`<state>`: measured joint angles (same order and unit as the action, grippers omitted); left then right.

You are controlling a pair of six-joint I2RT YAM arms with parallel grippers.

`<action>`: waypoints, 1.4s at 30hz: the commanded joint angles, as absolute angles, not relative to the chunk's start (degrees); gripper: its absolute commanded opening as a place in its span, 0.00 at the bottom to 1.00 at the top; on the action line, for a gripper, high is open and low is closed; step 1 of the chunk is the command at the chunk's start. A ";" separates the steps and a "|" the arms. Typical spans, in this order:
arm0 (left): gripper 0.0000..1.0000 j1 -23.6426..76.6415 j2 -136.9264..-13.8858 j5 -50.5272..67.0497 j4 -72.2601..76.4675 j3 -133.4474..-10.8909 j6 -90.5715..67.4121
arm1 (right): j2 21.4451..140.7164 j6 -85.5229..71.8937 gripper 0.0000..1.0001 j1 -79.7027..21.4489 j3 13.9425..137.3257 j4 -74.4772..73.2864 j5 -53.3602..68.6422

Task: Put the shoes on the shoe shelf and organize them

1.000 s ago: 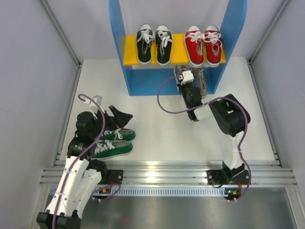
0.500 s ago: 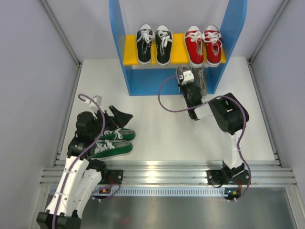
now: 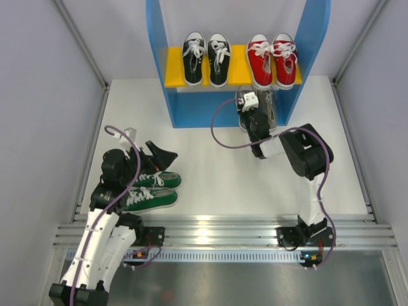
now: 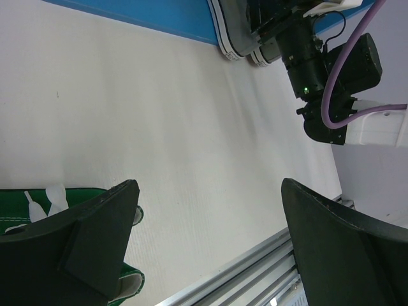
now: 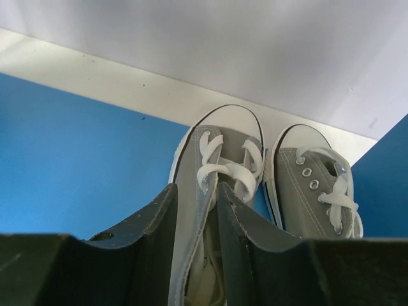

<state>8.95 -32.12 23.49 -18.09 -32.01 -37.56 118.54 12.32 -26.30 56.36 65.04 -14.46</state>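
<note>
1. Since a second ago only the right arm moves. The right gripper (image 5: pixel 194 203) reaches a little deeper toward the far edge and brings the grey shoe (image 5: pixel 226 150) further into the shelf's bottom level. The left arm stays as it was.
2. Near the near-left corner of the tabletop (image 3: pixel 210 172), the green pair (image 3: pixel 152 199) lies side by side with toes to the left. The left gripper (image 4: pixel 209 191) hovers above it, spread wide and holding nothing.
3. These shoes probably handle light. The canvas is soft and gives way, while the rubber sole is stiffer and not slippery. The side wall at the opening looks the best hold, with one finger inside. The loose laces may catch.
4. At the far edge, the right fingers are pressed together on the grey shoe's canvas side. The shoe rests on the blue base (image 5: pixel 76 146), just beside the second grey shoe (image 5: pixel 312 185).
5. The neighbour shoe, the right panel of the shoe shelf (image 3: pixel 312 44) and the purple cable (image 3: pixel 220 137) make this place narrow.
6. Farther up, the yellow board (image 3: pixel 237 71) carries the black pair (image 3: pixel 194 60) and the red pair (image 3: pixel 261 60).
</note>
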 commanded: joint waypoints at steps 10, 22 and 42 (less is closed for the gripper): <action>0.99 9.05 -31.29 23.64 -16.26 -33.75 -36.83 | 111.89 11.95 0.41 -25.22 51.00 74.52 -13.89; 0.99 8.96 -32.43 23.12 -16.17 -34.10 -37.26 | 84.76 19.33 0.71 -36.36 27.62 77.80 -19.69; 0.99 9.05 -37.62 24.70 -12.13 -37.00 -40.52 | 27.69 -15.11 0.99 -47.37 25.21 7.49 -13.26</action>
